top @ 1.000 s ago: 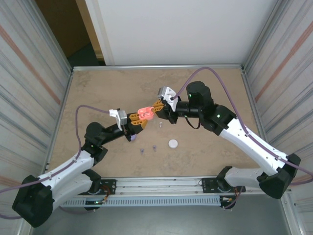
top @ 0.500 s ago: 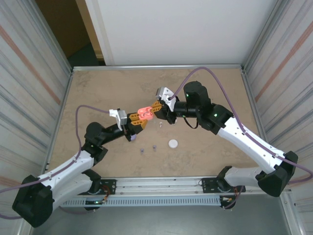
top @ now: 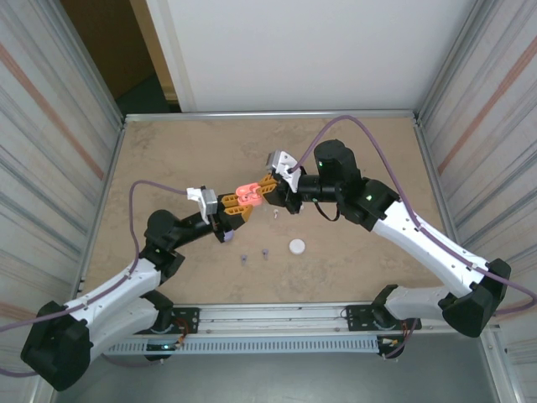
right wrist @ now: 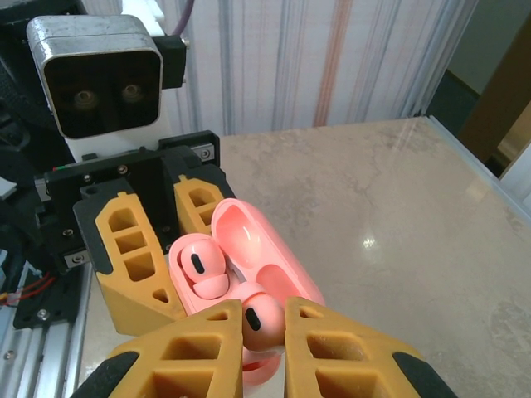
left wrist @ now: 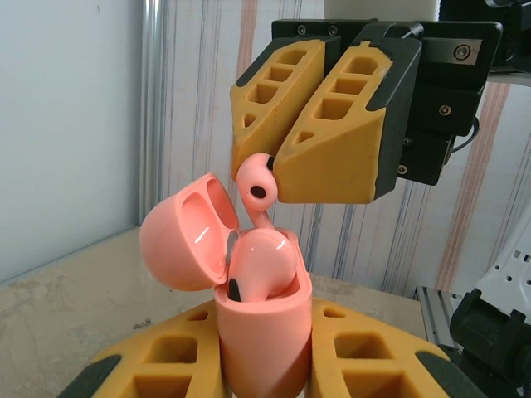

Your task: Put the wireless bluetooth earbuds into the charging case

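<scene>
Right pincer (top: 270,186) edged nearer, clamped on pink earbud (left wrist: 257,186), left pincer (top: 241,206) gripping open pink case (left wrist: 264,340), beige table (top: 168,159), corrugated walls (top: 50,126)

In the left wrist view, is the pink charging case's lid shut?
No: the lid of the pink charging case stands swung open, one seated earbud showing inside and the right gripper pinching a second earbud above.

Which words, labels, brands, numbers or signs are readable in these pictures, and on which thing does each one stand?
No text can be read in any view.
The pink charging case, the pink earbud above it and the grey camera housing show plain surfaces without print.
The white round case is too small to tell.
</scene>
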